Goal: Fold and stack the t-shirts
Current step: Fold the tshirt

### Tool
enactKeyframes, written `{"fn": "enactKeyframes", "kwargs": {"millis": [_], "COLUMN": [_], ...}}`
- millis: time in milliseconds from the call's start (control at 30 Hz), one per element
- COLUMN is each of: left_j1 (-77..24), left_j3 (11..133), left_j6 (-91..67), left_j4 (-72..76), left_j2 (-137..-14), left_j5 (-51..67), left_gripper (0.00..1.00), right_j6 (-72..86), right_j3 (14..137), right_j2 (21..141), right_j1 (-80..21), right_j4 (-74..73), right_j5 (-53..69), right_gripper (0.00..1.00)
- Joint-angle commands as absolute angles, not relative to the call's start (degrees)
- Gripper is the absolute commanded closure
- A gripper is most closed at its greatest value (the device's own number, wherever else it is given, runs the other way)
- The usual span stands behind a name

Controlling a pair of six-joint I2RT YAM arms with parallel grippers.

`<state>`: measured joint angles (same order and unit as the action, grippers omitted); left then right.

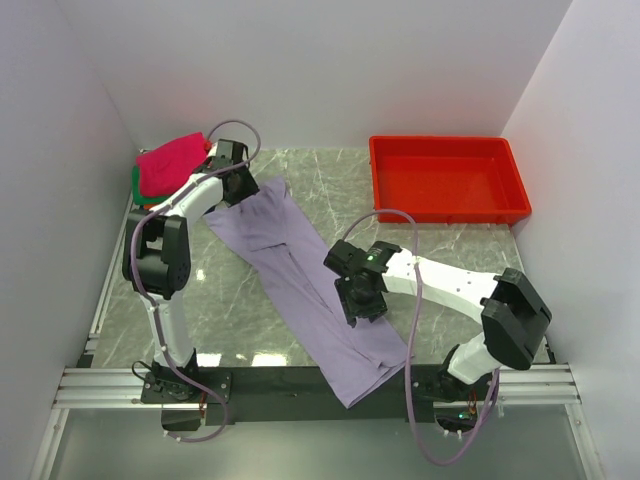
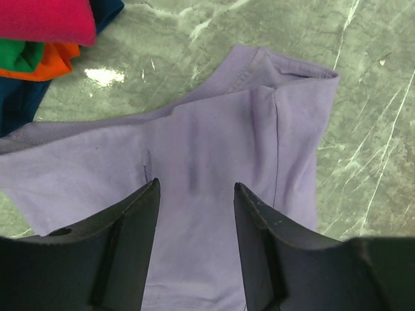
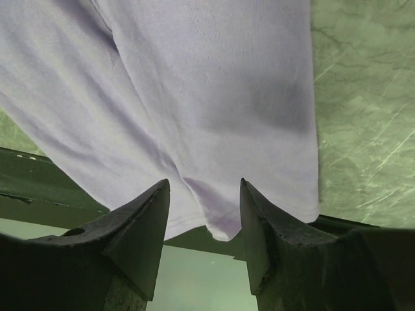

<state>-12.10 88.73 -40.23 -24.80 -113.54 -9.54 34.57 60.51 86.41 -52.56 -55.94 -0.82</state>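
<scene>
"Where is the red tray?"

"At the far right of the table, well away from the shirts."

"And the shirts?"

"The lilac shirt lies long across the middle. Its bottom end hangs over the near edge. The folded pile sits in the far left corner, pink on top."

"Your hands?"

"My left gripper is open over the shirt's top end, near the pile. My right gripper is open over the bottom end. My fingertips don't touch the cloth."

Lavender t-shirt stretched diagonally, folded stack far-left
</scene>
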Motion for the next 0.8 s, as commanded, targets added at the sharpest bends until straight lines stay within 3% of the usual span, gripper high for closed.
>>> {"fn": "enactKeyframes", "kwargs": {"millis": [0,767], "left_j1": [-12.39,-19.24], "left_j3": [89.21,90.96], "left_j6": [-41.57,-41.84], "left_j4": [-24.26,-22.41], "left_j2": [-113.64,-120.58], "left_j5": [-11.34,-12.84], "left_gripper": [0.45,0.44], "right_j6": [32.78,31.55], "right_j3": [61.61,59.59], "right_j2": [87.10,84.99], "right_j1": [-52.30,-51.50], "right_j4": [-54.84,-56.78], "right_j5": [-0.79,-2.72], "right_gripper": [0.46,0.46]}}
